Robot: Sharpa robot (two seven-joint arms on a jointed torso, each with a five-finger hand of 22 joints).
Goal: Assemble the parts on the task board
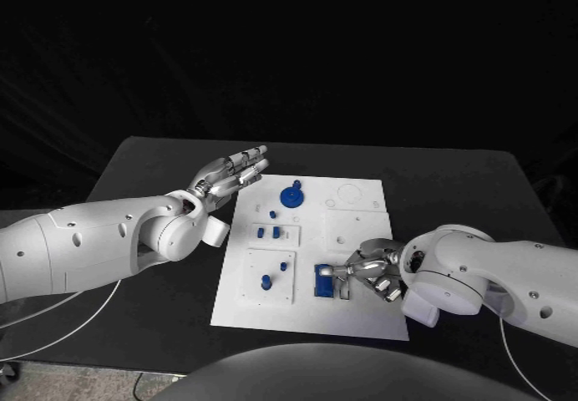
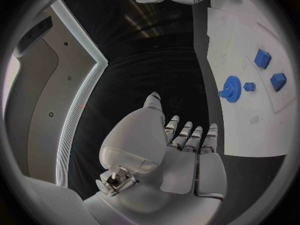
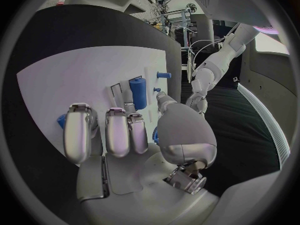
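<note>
The white task board [image 1: 362, 313] lies in the middle of the black table. On it are a blue gear [image 1: 291, 197], two small blue blocks [image 1: 267, 231], two blue pegs [image 1: 275, 274] and a long blue block [image 1: 325, 281]. My right hand [image 1: 367, 271] is high over the board's near right part, its fingertips above the long blue block [image 3: 139, 91]. Blue shows from under its fingers [image 3: 61, 121], and they do not grip it. My left hand [image 1: 229, 175] hovers beside the board's far left corner, fingers stretched and apart, holding nothing. The gear [image 2: 230, 89] lies off to its side.
Bare black table [image 1: 157, 167] surrounds the board on all sides. The board's far right part has empty round and square recesses [image 1: 352, 196]. My left forearm [image 1: 109, 238] reaches in from the left toward the board.
</note>
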